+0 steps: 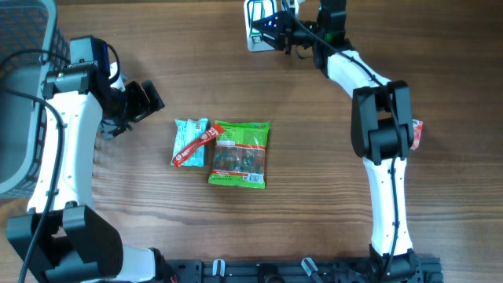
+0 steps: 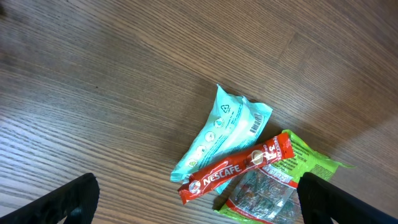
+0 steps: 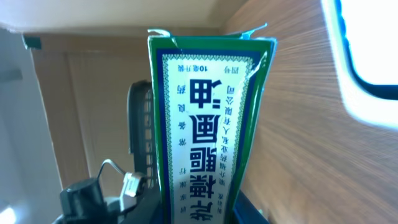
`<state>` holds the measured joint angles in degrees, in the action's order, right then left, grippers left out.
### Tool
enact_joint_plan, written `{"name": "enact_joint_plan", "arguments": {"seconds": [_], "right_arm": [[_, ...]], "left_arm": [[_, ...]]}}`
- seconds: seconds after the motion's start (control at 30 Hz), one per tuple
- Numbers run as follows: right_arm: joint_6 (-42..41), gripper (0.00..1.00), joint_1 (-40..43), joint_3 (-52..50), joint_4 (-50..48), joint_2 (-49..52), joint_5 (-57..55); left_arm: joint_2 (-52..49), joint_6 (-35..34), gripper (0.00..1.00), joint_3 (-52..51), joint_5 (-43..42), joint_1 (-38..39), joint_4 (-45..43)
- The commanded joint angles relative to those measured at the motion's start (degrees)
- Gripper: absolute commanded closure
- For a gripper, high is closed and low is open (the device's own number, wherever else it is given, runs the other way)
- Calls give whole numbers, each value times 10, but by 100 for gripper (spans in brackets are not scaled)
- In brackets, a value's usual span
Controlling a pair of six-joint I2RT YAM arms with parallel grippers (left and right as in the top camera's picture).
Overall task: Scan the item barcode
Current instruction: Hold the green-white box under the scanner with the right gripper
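A red stick (image 2: 236, 167) marked NESCAFE lies across a teal packet (image 2: 224, 134) and the corner of a green packet (image 2: 280, 186) at mid-table. At the table's far edge, the right gripper (image 1: 277, 31) is clamped narrowly on a green-bordered box (image 3: 205, 124) printed with Chinese characters. The left gripper (image 1: 145, 101) hangs wide open and empty, near the packets.

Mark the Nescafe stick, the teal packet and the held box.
Nescafe stick (image 2: 236, 169): left wrist view, middle of the red wrapper.
Teal packet (image 2: 224, 129): left wrist view, printed centre.
Box (image 3: 205, 124): right wrist view, label face.
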<state>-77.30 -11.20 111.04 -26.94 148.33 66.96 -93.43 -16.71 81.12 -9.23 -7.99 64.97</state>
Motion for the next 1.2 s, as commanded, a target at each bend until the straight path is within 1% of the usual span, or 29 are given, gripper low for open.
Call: {"name": "enact_joint_plan", "arguments": {"seconds": [0.0, 0.13, 0.27, 0.33, 0.43, 0.67, 0.77, 0.83, 0.87, 0.93, 1.07, 1.13, 1.17], "right_arm": [[-4, 82, 0, 5, -14, 30, -32], [10, 79, 1, 5, -72, 46, -35], [57, 78, 1, 5, -75, 47, -36], [61, 78, 2, 5, -75, 49, -42], [89, 78, 3, 5, -76, 50, -44], [100, 78, 4, 5, -75, 50, -57], [99, 86, 5, 5, -76, 49, -52], [98, 85, 6, 5, -76, 41, -49], [98, 82, 6, 5, -76, 33, -48], [101, 82, 7, 5, -75, 8, -43], [120, 92, 18, 5, -34, -71, -13], [154, 94, 25, 5, 22, -117, 8], [190, 95, 30, 5, 76, -145, 10]], "left_arm": [[7, -5, 0, -1, -1, -2, -1], [7, -5, 0, -1, -1, -2, -1], [7, -5, 0, -1, -1, -2, -1], [7, -5, 0, -1, -1, -2, -1], [7, -5, 0, -1, -1, -2, -1], [7, -5, 0, -1, -1, -2, -1], [7, -5, 0, -1, -1, -2, -1], [7, -5, 0, -1, -1, -2, -1], [7, -5, 0, -1, -1, -2, -1], [7, -5, 0, -1, -1, -2, -1], [7, -5, 0, -1, -1, -2, -1], [7, -5, 0, -1, -1, -2, -1], [7, -5, 0, -1, -1, -2, -1]]}}
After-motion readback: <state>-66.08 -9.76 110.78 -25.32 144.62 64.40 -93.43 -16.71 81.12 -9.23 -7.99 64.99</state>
